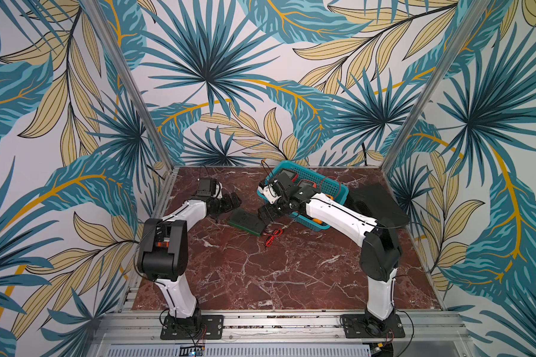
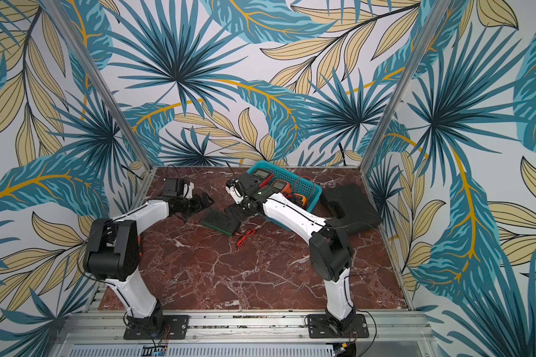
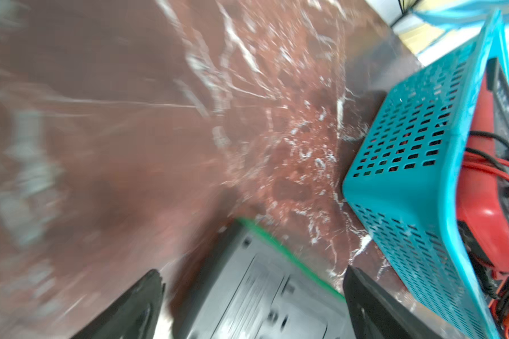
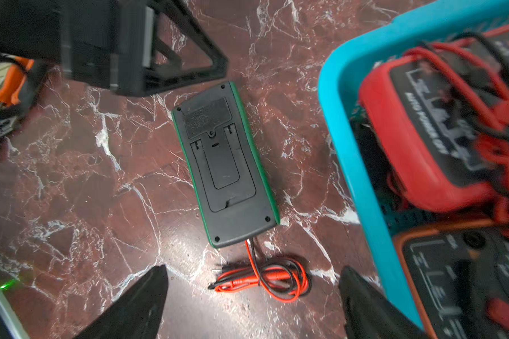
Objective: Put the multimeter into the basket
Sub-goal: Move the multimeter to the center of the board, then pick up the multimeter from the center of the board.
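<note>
Nearest us, the aluminium rail [image 1: 279,323] carries both arm bases. Beyond it, on the marble tabletop [image 1: 260,278], coiled red-black leads [image 1: 273,236] trail from the green multimeter [image 1: 246,223], which lies face down near the teal basket [image 1: 291,163], outside it. We see the left gripper [image 3: 252,270] and right gripper [image 4: 254,270] by its ends, jaws spread, empty.

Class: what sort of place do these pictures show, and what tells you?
Likely a robot test cell: left arm and right arm bolted to an aluminium rail, leaf-print panels walling a marble-patterned tabletop.

Left hand [image 1: 234,202] spread wide, right hand [image 1: 265,218] spread wide, both arms bent low, angled inward
</note>
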Controlling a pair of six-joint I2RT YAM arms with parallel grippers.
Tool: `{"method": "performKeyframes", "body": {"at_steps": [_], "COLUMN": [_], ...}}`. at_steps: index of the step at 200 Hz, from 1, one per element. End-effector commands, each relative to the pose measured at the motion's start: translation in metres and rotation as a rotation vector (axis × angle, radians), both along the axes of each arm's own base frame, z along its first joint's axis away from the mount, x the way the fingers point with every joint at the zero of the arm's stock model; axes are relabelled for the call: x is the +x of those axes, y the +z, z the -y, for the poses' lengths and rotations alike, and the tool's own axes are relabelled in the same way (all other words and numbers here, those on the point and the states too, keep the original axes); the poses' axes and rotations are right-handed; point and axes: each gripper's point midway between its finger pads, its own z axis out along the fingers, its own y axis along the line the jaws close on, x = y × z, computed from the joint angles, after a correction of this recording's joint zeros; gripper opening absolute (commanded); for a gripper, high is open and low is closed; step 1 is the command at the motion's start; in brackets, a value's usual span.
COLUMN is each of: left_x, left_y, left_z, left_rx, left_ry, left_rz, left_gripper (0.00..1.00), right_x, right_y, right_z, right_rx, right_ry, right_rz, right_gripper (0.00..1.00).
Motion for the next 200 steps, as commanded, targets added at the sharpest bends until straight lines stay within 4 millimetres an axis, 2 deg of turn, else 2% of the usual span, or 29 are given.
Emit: {"method": "performKeyframes", "body": {"at_steps": [1, 20, 67, 90, 109, 137, 154, 200], "left_x": [-0.033, -0.053, -0.058, -0.060, -0.062, -0.064, -0.064, -0.069], "left_y": [-0.015, -0.024, -0.037, -0.049, -0.058, -0.069, -0.073, -0.077], "left_z": [-0.027, -0.021, 0.012, 0.019, 0.024, 0.026, 0.026, 0.011], "left_rx": [0.110, 0.080, 0.004, 0.005, -0.004, -0.005, 0.002, 0.065], "left_ry": [0.091, 0.093, 0.052, 0.043, 0.033, 0.023, 0.024, 0.043], "left_rz": [-0.046, -0.056, -0.021, -0.044, -0.061, -0.087, -0.098, -0.129], "left_gripper": [0.97, 0.92, 0.84, 0.83, 0.78, 0.69, 0.68, 0.63], "right_x": [-0.001, 0.009, 0.030, 0.034, 0.035, 0.033, 0.030, 0.012], "right_y": [-0.019, -0.036, -0.066, -0.077, -0.086, -0.095, -0.099, -0.103], "right_z": [-0.013, -0.022, -0.037, -0.043, -0.048, -0.050, -0.051, -0.058], "right_rx": [-0.041, -0.059, -0.081, -0.074, -0.074, -0.074, -0.079, -0.091], "right_ry": [0.068, 0.077, 0.056, 0.057, 0.064, 0.070, 0.076, 0.113], "right_rz": [-0.027, -0.036, -0.047, -0.060, -0.073, -0.095, -0.103, -0.135], "right_gripper": [0.96, 0.98, 1.00, 0.99, 0.99, 0.99, 0.99, 0.94]}}
